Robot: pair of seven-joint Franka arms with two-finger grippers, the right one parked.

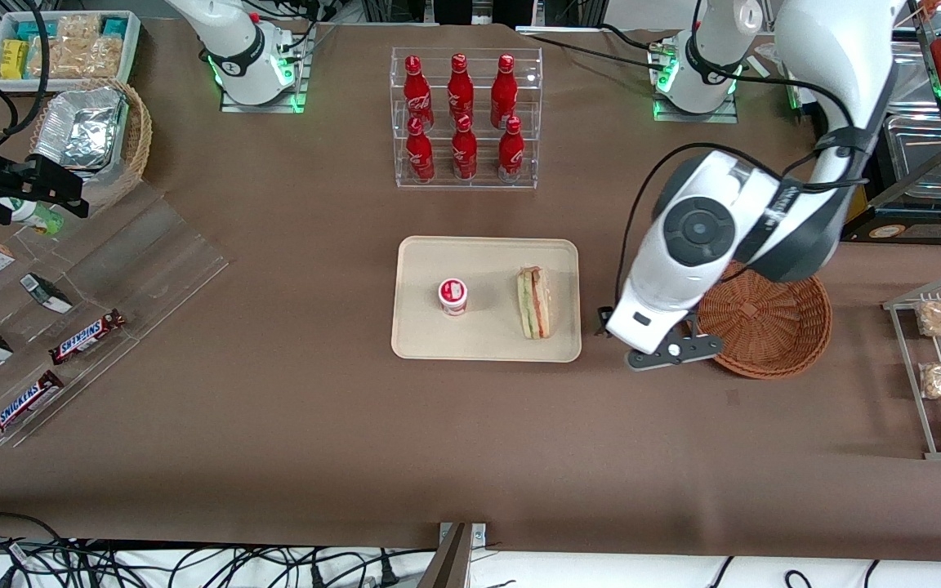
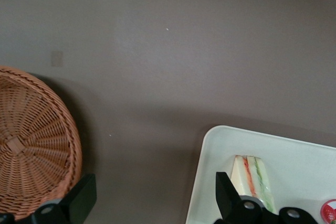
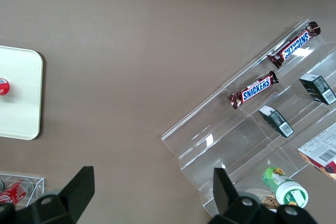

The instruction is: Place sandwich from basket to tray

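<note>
table cloth [image 1: 274,425] – flat brown. tray [image 1: 421,327] on it – cream-beige, plain. sandwich [image 1: 534,302] on the tray – pale bread, red and green stripes of filling. small cup [image 1: 453,296] beside it on the tray – white with a red label. basket [image 1: 773,327] just beside the tray – reddish-brown woven wicker, radial weave in the wrist view. gripper [image 2: 152,205] above the cloth between tray and basket – black fingers spread apart; arm shell white with dark grey. bottles [image 1: 461,114] farther from the camera than the tray – red, white script.
</note>
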